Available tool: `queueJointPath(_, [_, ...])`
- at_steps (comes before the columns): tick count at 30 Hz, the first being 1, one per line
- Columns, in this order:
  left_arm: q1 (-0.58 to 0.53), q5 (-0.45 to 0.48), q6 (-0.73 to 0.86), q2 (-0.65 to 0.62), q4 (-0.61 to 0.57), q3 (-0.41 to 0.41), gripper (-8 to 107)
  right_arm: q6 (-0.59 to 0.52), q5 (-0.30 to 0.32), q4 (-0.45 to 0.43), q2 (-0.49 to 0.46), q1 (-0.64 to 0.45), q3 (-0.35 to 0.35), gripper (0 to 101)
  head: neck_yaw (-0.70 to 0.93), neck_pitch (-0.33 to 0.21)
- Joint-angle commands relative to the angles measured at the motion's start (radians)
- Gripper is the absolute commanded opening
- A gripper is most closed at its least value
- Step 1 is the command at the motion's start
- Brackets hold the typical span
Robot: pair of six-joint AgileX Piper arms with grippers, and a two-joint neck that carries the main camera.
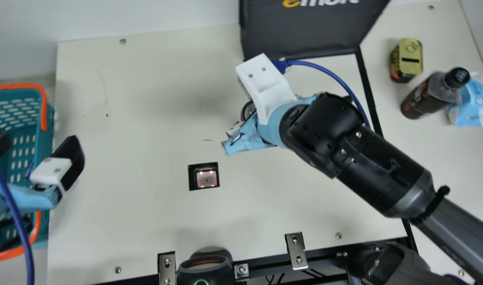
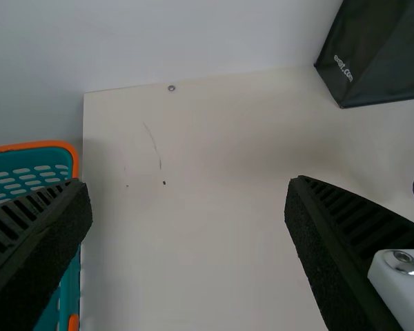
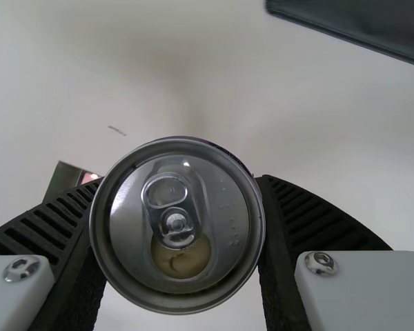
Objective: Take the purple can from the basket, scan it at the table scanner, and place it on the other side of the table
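Right claw [image 3: 178, 183] pinches the can [image 3: 228, 221], in the main view at one o'clock from the scanner [image 1: 206, 179]: fetching is done, scanning I cannot tell. Left claw [image 2: 188, 185], spread, is at nine, by the basket [image 1: 47, 150]. Placing is left, likely near the bottle [image 1: 423, 99] at two.

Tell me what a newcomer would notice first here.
Likely the thick black arm slanting over the cream table from the right. Next, the silver-topped can held between the ribbed black fingers of the right end effector, then the teal basket with orange trim at the table's left edge.
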Motion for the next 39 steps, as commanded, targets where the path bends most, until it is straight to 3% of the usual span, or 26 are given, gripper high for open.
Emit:
queueJointPath(1, [0.0,0.0,0.0,0.0,0.0,0.0,90,-0.008,-0.003,0.005,-0.013,-0.044,0.009,0,-0.093,-0.027])
queueJointPath(20, [0.0,0.0,0.0,0.0,0.0,0.0,90,-0.145,0.009,0.071,-0.173,-0.497,0.152,0,-0.139,-0.027])
queueJointPath(39, [0.0,0.0,0.0,0.0,0.0,0.0,90,-0.375,0.029,0.154,-0.303,-1.02,0.278,0,-0.139,-0.027])
